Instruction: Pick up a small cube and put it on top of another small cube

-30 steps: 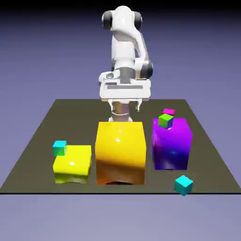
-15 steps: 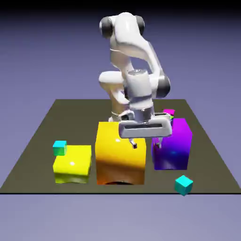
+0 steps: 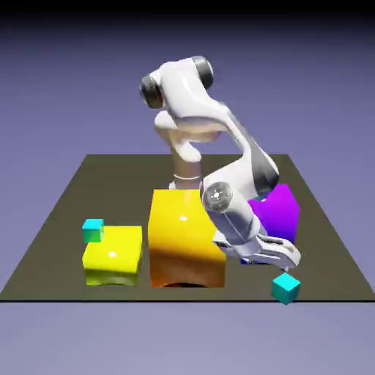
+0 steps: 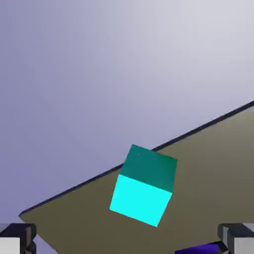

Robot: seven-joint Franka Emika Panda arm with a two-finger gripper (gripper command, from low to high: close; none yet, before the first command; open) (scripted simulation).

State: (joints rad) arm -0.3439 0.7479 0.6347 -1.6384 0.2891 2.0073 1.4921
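Note:
One small teal cube rests on the dark mat near its front edge, at the exterior view's right. The other small teal cube sits at the far left corner of the low yellow block. My gripper hangs just above and slightly behind the front teal cube, tilted toward it. In the hand view that cube sits between and ahead of my fingertips, not touching them. The gripper is open and holds nothing.
A tall yellow block stands mid-mat, to the left of my hand. A purple block stands right behind my hand, partly hidden by the arm. The mat's front edge runs close to the front cube.
The arm has swung down from above the tall yellow block, forward and to the exterior view's right, to just over the front teal cube. The jaws stayed open.

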